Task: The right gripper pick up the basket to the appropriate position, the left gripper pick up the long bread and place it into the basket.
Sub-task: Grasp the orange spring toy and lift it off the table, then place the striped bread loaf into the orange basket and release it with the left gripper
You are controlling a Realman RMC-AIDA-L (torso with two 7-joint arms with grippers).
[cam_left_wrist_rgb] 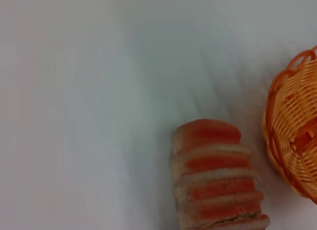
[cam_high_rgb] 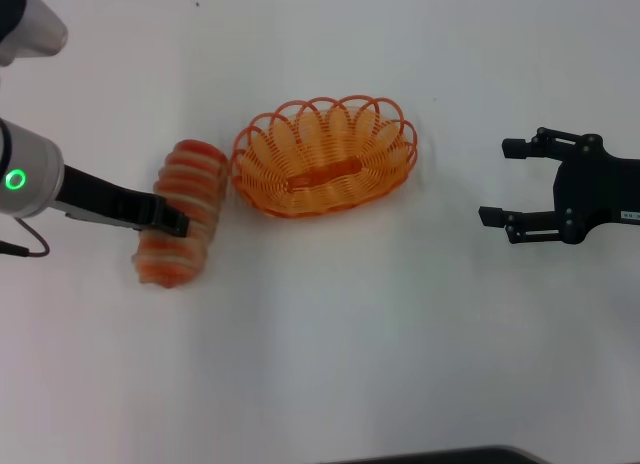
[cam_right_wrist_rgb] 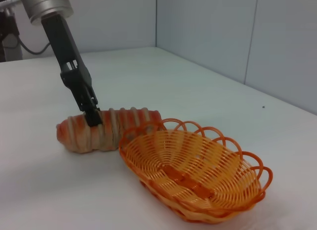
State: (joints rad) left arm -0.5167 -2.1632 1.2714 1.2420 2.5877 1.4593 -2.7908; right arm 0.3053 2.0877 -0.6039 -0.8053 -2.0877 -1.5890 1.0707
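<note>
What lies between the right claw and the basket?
Only bare white table: the head view shows nothing between the right claw, open and parked at the right, and the basket.

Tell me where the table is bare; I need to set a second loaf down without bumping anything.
Widest free patch: nearer the robot, below the basket and the open right gripper. The table between the two is also bare. It is crowded where the long bread lies close beside the basket's rim, with the left gripper down on the loaf.
</note>
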